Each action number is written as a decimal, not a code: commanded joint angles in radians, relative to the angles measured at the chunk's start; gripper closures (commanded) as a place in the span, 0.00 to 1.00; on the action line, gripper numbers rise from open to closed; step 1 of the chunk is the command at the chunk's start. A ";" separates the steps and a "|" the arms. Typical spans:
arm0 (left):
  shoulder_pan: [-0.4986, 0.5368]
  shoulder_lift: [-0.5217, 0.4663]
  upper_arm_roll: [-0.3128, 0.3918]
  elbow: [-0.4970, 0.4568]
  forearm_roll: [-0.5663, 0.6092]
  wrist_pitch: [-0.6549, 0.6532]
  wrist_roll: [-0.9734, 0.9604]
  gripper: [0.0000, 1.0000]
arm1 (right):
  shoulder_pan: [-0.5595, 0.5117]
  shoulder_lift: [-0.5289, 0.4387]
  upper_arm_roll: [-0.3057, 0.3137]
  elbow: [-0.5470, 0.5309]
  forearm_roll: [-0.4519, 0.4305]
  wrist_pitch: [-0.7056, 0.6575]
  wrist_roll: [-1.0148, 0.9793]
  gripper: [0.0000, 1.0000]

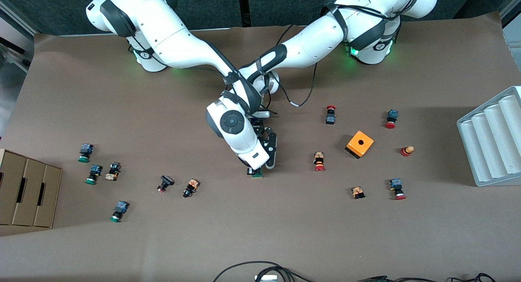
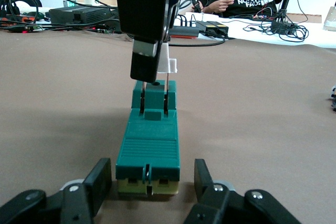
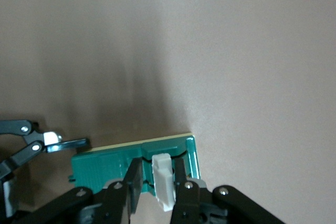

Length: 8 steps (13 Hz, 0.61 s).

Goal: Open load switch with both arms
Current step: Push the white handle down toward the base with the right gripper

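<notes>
The switch [image 2: 148,150], rigid light plastic, lies mid-table, at 9 o'clock from the orange cube [image 1: 360,144]. Left gripper [image 2: 149,182] is open around its body; right gripper [image 3: 157,179] pinches the white slider [image 3: 164,179], probably the right hold.

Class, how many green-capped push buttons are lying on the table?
3 green-capped buttons, all toward the right arm's end: one farthest from the front camera, one a little nearer, one nearest. Others may be hidden.
</notes>
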 commanded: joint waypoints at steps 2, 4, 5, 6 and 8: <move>-0.017 0.012 0.010 0.017 0.010 -0.015 -0.002 0.29 | 0.006 -0.046 -0.003 -0.034 0.014 -0.037 0.003 0.69; -0.017 0.012 0.010 0.017 0.010 -0.015 -0.002 0.29 | 0.006 -0.050 -0.003 -0.035 0.014 -0.046 0.003 0.69; -0.017 0.010 0.010 0.017 0.010 -0.015 -0.002 0.29 | 0.006 -0.050 -0.003 -0.035 0.014 -0.046 0.003 0.69; -0.017 0.012 0.010 0.017 0.010 -0.015 -0.002 0.29 | 0.006 -0.052 -0.003 -0.035 0.012 -0.049 0.003 0.69; -0.017 0.012 0.010 0.017 0.010 -0.015 -0.002 0.29 | 0.007 -0.052 -0.003 -0.035 0.014 -0.054 0.003 0.69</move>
